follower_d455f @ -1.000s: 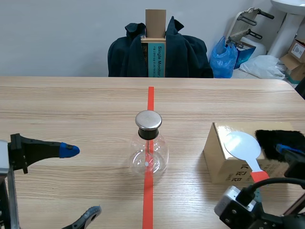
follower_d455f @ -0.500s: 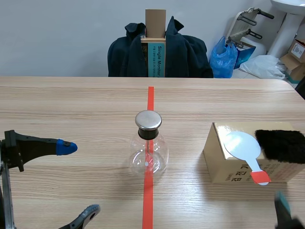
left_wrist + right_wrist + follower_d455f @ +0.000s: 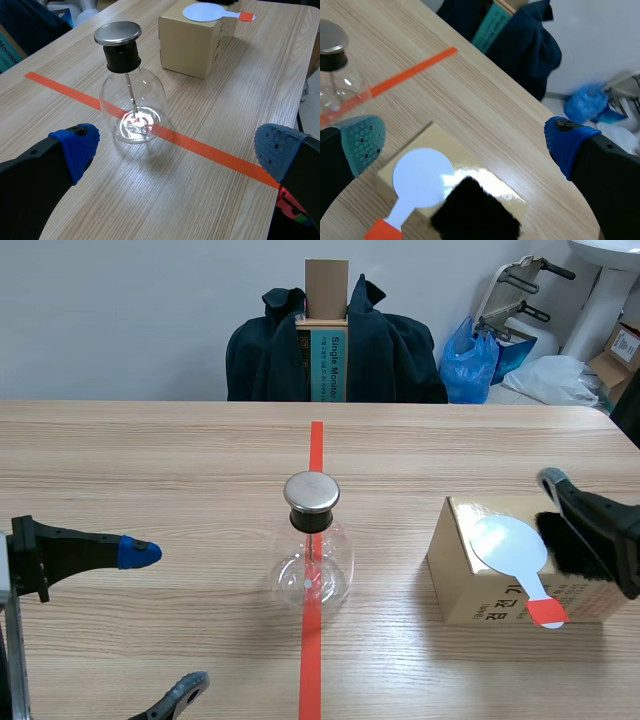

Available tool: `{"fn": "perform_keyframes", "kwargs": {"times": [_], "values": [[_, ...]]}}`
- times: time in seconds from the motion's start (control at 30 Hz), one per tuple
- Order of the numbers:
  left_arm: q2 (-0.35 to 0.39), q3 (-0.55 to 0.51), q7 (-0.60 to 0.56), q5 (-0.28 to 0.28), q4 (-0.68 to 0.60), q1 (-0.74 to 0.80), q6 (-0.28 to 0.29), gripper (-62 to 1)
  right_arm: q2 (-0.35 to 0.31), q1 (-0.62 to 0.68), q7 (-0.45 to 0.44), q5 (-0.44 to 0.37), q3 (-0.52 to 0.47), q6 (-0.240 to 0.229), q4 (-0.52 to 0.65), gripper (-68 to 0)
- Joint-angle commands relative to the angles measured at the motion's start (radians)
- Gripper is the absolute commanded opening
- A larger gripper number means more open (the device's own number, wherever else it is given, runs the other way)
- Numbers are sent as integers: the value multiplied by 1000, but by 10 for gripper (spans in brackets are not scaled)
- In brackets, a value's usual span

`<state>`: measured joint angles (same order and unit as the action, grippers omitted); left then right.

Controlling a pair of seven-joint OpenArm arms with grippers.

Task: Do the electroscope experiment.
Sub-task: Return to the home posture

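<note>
The left gripper [image 3: 175, 150] is spread wide with nothing between its blue pads; in the scene view its lower finger is cut off by the frame edge. Just ahead of it, nearer one finger than the other, the glass electroscope flask [image 3: 131, 107] stands upright on the orange-red tape line. It has a metal cap on a black stopper and a thin rod running down inside; what hangs at the rod's end is lost in glare.

The right gripper [image 3: 465, 142] is likewise released, holding nothing, above the cardboard box [image 3: 495, 187]. Under and between its fingers a white round paddle [image 3: 420, 182] with an orange-red handle lies flat on the box top. A black furry pad [image 3: 475, 212] lies right against its disc; both are cut off in this view. Beside one finger only part of the flask shows.

Dark printing on the box side is partly covered by the paddle handle and cannot be read. Far beyond, a dark jacket [image 3: 395, 350] is draped around a teal panel [image 3: 335, 365] reading "Single Monitor", the rest hidden behind the table [image 3: 150, 460].
</note>
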<state>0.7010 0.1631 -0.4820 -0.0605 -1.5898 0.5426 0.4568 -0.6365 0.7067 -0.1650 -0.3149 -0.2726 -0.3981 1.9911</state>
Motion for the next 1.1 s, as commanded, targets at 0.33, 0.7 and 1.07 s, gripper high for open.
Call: {"fn": "perform_keyframes", "kwargs": {"times": [0.33,0.7,1.07], "values": [[-5,1,-16,-10,-12,0,2,14,98,-160,-63,-6,56,-19,-1,4],[-8,1,-19,-11,-12,0,2,14,218,-189,-63,152,216,-18,-1,4],[-8,1,-19,-11,-12,0,2,14,219,-189,-62,153,241,-18,-2,4]]}}
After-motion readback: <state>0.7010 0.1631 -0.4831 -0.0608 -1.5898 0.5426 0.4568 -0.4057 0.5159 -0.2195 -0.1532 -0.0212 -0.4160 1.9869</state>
